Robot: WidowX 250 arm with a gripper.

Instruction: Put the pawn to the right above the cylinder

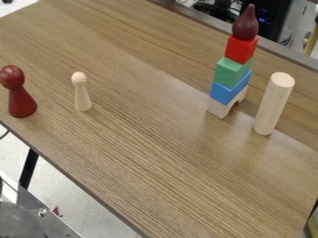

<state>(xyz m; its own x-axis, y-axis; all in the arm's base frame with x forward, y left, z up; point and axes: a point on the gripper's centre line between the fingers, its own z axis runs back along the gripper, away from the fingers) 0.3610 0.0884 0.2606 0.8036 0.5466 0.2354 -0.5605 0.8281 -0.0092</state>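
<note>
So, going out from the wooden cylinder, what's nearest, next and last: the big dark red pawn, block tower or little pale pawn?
1. Block tower, just left of the wooden cylinder.
2. Little pale pawn, farther left.
3. Big dark red pawn, farthest left.

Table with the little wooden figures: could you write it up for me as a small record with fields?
surface: wood-grain table
far left of view: dark red pawn, upright
beside it, to the right: smaller pale pawn, upright on the table
stack, bottom to top: pale arch block, blue block, green block, red block, dark teardrop-shaped piece
right of stack: tall pale cylinder, standing on end
</note>
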